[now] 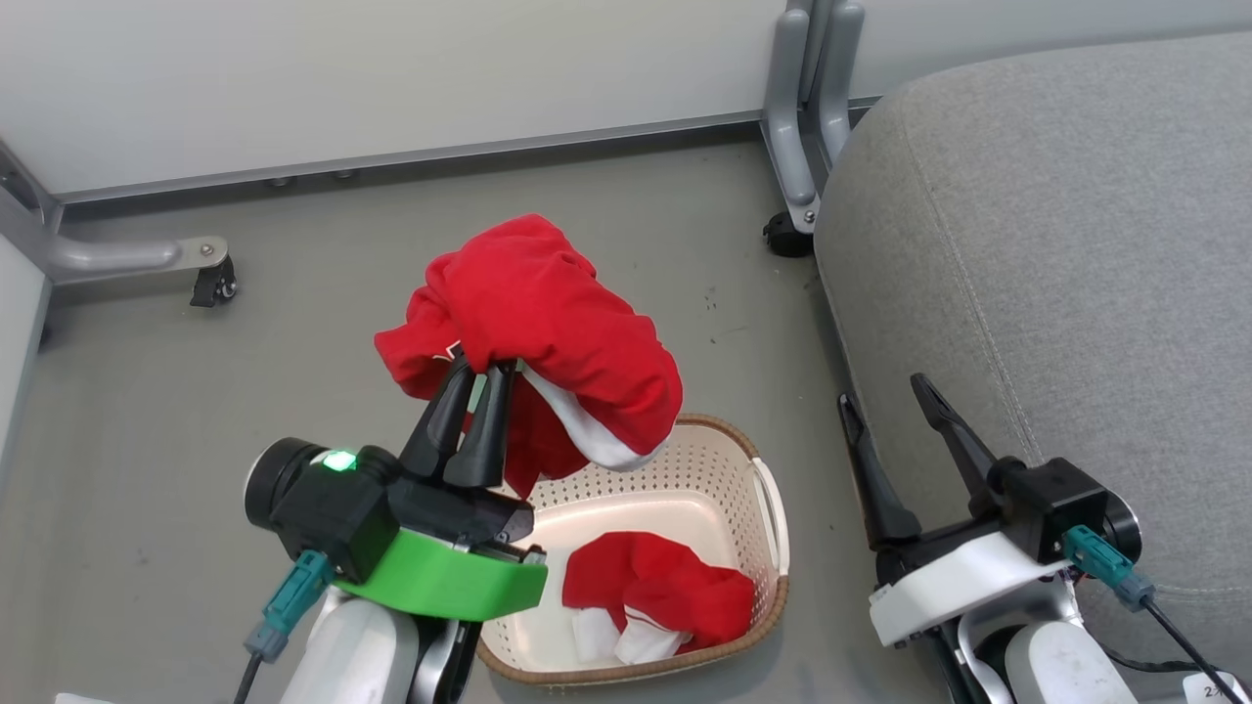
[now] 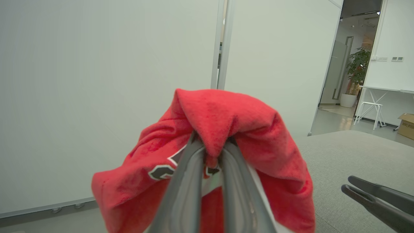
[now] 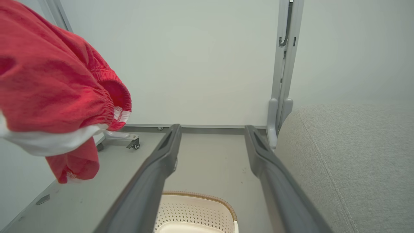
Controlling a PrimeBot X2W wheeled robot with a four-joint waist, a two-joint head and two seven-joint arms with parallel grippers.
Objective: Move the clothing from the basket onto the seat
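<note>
A red garment [image 1: 548, 313] with a white band hangs in the air above the basket, pinched by my left gripper [image 1: 486, 370], which is shut on it. In the left wrist view the cloth [image 2: 226, 119] drapes over both fingers, with a bit of lettering [image 2: 161, 170] showing. A second red and white garment [image 1: 665, 587] lies inside the cream basket [image 1: 729, 460] on the floor. The big grey seat [image 1: 1056, 274] stands to the right. My right gripper [image 1: 885, 391] is open and holds nothing, beside the seat's edge [image 3: 339, 161]; the lifted garment [image 3: 48, 87] hangs at the left of its view.
Grey metal legs with castors stand at the wall on the left [image 1: 210, 279] and at the back beside the seat [image 1: 787, 230]. A white partition wall [image 1: 391, 68] runs along the back. Bare grey floor [image 1: 293, 352] surrounds the basket.
</note>
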